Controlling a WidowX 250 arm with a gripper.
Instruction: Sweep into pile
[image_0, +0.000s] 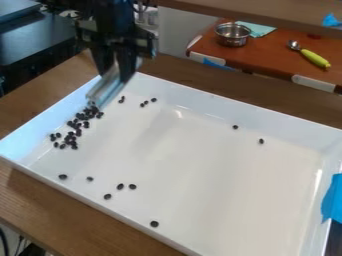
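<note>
A scraper (105, 90) is held between closed fingers (115, 74); beans (79, 116) along the tray (220, 185)'s left edge could be scattered by a hasty stroke.

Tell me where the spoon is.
The spoon lies at the camera view's upper right, on the red-brown surface beyond the tray, right of the metal pot.

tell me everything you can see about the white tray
The tray is white, rectangular and shallow, with raised walls and a glossy, plastic-looking surface. It lies open side up on a wooden table, blue tape on its wall at the picture's right. Dark beans rest inside, mostly near the left wall, by the metal tool.
</note>
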